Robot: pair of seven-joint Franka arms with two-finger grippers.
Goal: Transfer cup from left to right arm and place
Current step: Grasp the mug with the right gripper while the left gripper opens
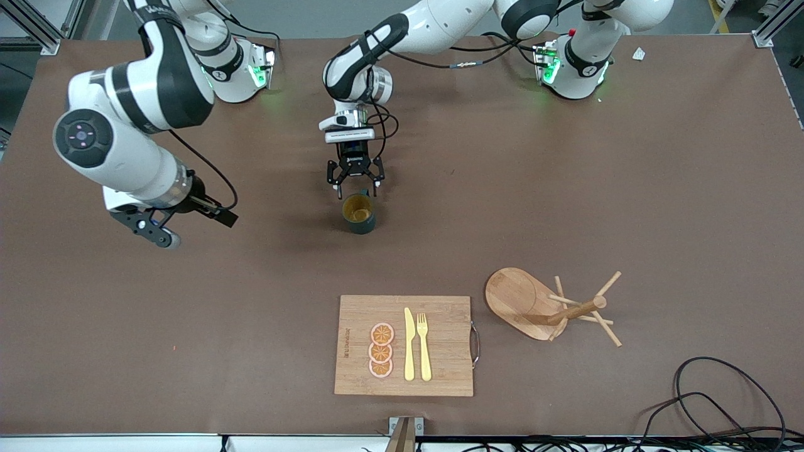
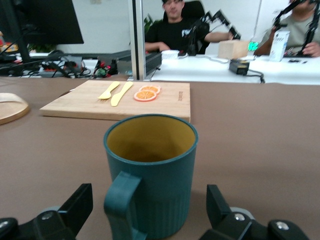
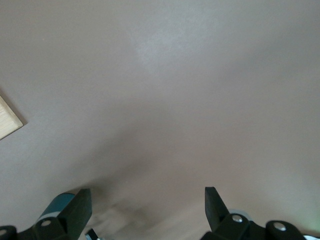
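The dark teal cup (image 1: 359,213) with an ochre inside stands upright on the brown table, near its middle. My left gripper (image 1: 355,178) is open and low at the cup, on the side away from the front camera. In the left wrist view the cup (image 2: 150,170) sits between the open fingers (image 2: 75,205), handle toward the wrist, with a gap on each side of it. My right gripper (image 1: 157,231) is moving over bare table at the right arm's end. It is open and empty in the right wrist view (image 3: 146,205).
A wooden cutting board (image 1: 446,370) with orange slices (image 1: 381,350), a yellow knife (image 1: 409,344) and a fork (image 1: 424,345) lies nearer the front camera than the cup. A wooden mug rack (image 1: 521,301) stands beside it. Cables (image 1: 722,402) lie at the near corner.
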